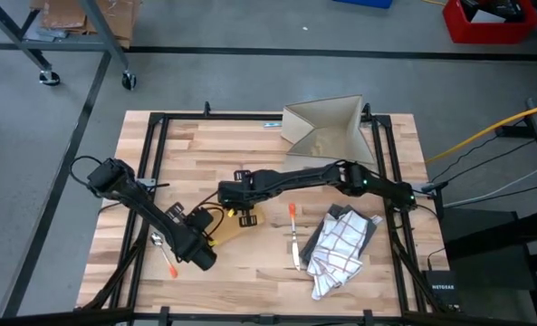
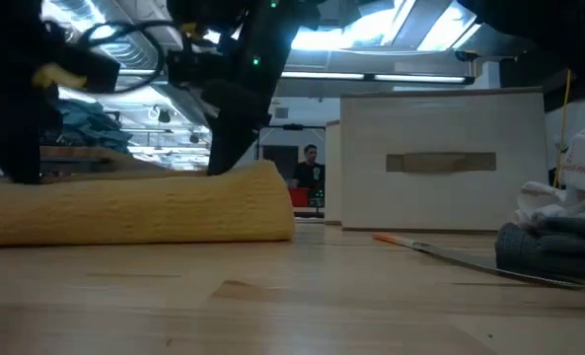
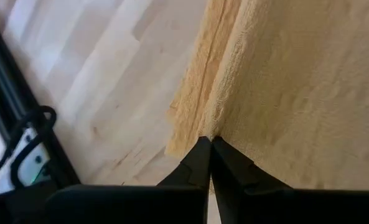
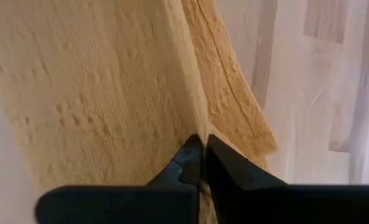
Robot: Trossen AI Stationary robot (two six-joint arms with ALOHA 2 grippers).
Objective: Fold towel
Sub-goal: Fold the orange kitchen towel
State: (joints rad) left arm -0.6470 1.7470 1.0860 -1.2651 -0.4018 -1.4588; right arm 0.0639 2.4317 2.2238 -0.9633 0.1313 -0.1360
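Observation:
The yellow towel [image 1: 234, 230] lies on the wooden table between the two arms. In the low view it is a thick folded band [image 2: 144, 212] resting flat on the tabletop. My left gripper [image 1: 210, 241] is at the towel's near-left side and is shut on it [image 3: 209, 149]. My right gripper [image 1: 246, 215] reaches in from the right to the towel's far side and is also shut on it [image 4: 203, 149]. Both wrist views show a second layer of towel edge beside the fingertips. My left gripper pinches a raised fold or edge of the yellow towel [image 3: 218, 124] between its two shut fingers; how many layers I cannot tell. The cloth beyond the fingers lies on the table. My right gripper pinches a ridge of the towel [image 4: 193, 121] between its shut fingers, next to a lower layer's edge [image 4: 240, 118]. The towel there rests on the table.
A beige open box [image 1: 327, 131] stands at the table's far edge. A pile of checked and grey cloths [image 1: 340, 244] lies near right. An orange-handled utensil [image 1: 292, 234] lies between the pile and the towel, and another [image 1: 165, 254] lies by the left arm. A person [image 2: 310, 163] stands far behind.

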